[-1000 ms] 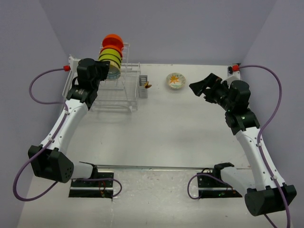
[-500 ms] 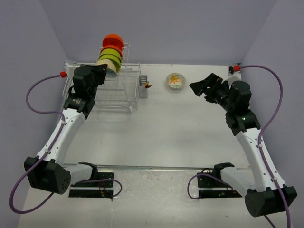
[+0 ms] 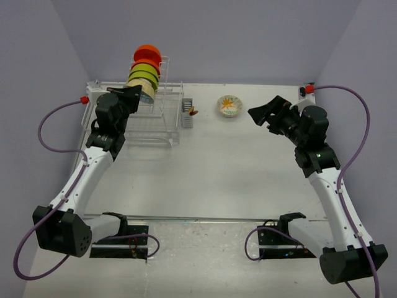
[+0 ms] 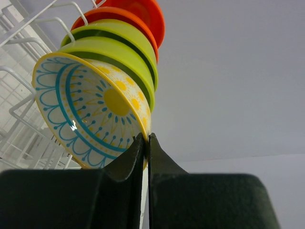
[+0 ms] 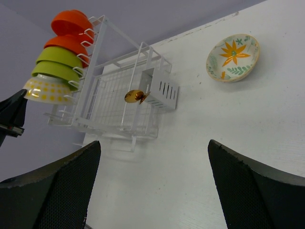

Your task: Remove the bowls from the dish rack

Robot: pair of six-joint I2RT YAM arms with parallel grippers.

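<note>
The dish rack's (image 3: 155, 121) upright tier holds two orange-red bowls (image 4: 147, 14) farthest back, then two lime-green bowls (image 4: 119, 40), then a yellow patterned bowl (image 4: 90, 109) whose rim the left gripper (image 4: 145, 140) pinches. An amber object (image 5: 133, 96) sits at the grey cutlery holder (image 5: 164, 90). The flower bowl (image 5: 233, 57) lies on the table (image 5: 238, 124), and the right gripper (image 3: 262, 112) is spread wide.

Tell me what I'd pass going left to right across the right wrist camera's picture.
Left pincer, shut on the yellow-dotted bowl → small golden object → grey cutlery holder → flowered bowl.
</note>
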